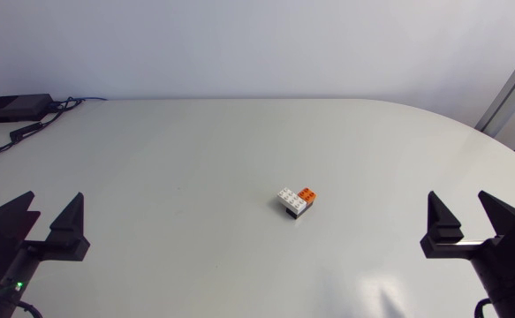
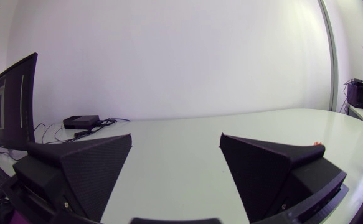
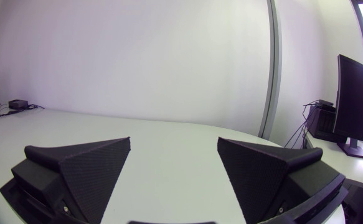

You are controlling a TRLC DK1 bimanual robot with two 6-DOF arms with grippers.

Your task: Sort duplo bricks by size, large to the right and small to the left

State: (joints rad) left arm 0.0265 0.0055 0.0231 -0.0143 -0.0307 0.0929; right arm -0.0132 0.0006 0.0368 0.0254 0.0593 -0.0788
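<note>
A small stack of duplo bricks sits near the table's middle: a white brick (image 1: 291, 198) beside an orange brick (image 1: 308, 193), both on top of a black brick (image 1: 298, 212). My left gripper (image 1: 48, 218) rests open at the near left, far from the stack. My right gripper (image 1: 469, 218) rests open at the near right, also well apart from it. In the left wrist view the left gripper (image 2: 176, 148) holds nothing, and a sliver of the orange brick (image 2: 318, 144) peeks over one finger. The right gripper (image 3: 174, 149) is empty too.
A black box (image 1: 14, 107) with cables lies at the table's far left corner, also seen ahead of the left gripper as the black box (image 2: 81, 121). The white table (image 1: 195, 177) curves away at the far right.
</note>
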